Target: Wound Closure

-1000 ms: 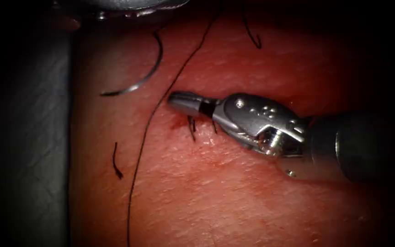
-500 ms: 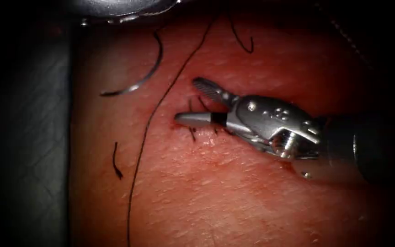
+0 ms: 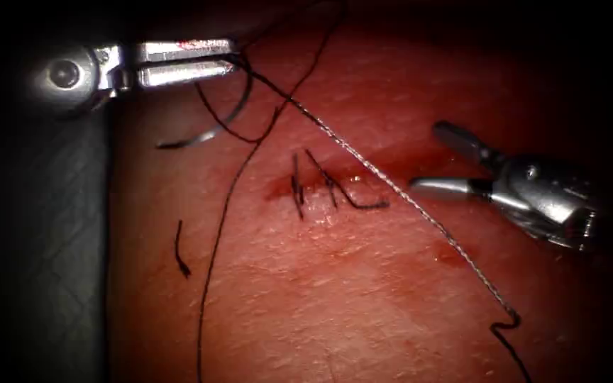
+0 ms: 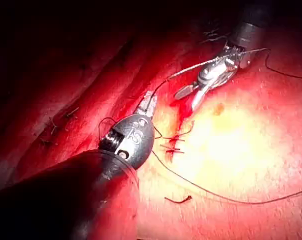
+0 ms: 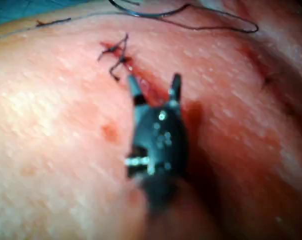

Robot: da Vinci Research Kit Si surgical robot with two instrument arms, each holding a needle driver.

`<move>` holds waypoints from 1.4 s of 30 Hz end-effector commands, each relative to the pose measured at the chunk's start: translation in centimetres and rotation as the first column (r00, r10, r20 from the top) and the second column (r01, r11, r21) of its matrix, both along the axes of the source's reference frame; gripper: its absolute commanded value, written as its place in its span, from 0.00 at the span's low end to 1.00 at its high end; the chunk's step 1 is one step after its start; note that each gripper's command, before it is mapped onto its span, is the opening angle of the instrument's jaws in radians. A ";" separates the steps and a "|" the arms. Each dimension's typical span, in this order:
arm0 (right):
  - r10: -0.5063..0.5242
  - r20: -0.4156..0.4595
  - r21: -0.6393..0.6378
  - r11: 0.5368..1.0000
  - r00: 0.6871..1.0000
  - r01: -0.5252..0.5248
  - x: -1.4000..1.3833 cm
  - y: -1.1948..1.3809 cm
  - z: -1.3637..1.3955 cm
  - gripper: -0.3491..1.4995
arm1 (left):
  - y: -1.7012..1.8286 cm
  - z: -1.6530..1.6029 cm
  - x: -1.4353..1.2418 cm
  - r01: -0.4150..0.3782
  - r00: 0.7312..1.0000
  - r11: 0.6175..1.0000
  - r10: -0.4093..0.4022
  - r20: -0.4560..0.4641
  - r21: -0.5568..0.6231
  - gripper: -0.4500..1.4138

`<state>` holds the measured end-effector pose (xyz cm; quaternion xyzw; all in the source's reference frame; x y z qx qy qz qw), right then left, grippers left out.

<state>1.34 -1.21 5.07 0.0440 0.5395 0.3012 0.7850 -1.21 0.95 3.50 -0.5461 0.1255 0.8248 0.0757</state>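
Nearest, the pale taut braided thread (image 3: 406,202) rises slantwise across the red pork tissue (image 3: 363,298), passing just right of the short cut closed with dark stitches (image 3: 313,188).

Right arm's silver two-jawed end effector (image 3: 427,157): right of the cut, jaws spread apart, holding nothing, clear of the taut strand.

Curved steel needle (image 3: 214,130): left of the cut, lying loose on the tissue, not in it and held by neither tool. Its arc runs from a low left end up toward the left arm's tool. A slack dark strand (image 3: 211,269) crosses beside it.

Farthest, the left arm's silver end effector (image 3: 234,60): jaws look closed on the taut thread at its upper end, judging from the strand starting at their tips.

Key relation: the needle lies just below and beside the left end effector, well apart from the right one, so the left arm is nearer.
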 end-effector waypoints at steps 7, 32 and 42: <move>0.003 0.013 0.004 1.000 1.000 -0.003 -0.24 -0.10 0.09 0.65 | -0.39 0.05 0.41 -0.025 0.999 1.000 0.025 -0.019 -0.009 0.00; 0.004 0.015 -0.008 1.000 1.000 -0.004 -0.24 -0.20 0.17 0.65 | -0.55 -0.36 0.91 -0.035 0.992 0.940 -0.009 0.125 0.340 0.89; 0.008 0.014 -0.011 1.000 1.000 -0.007 -0.10 -0.23 0.19 0.70 | -0.29 0.11 -0.39 0.049 0.989 0.941 -0.094 0.118 0.335 0.86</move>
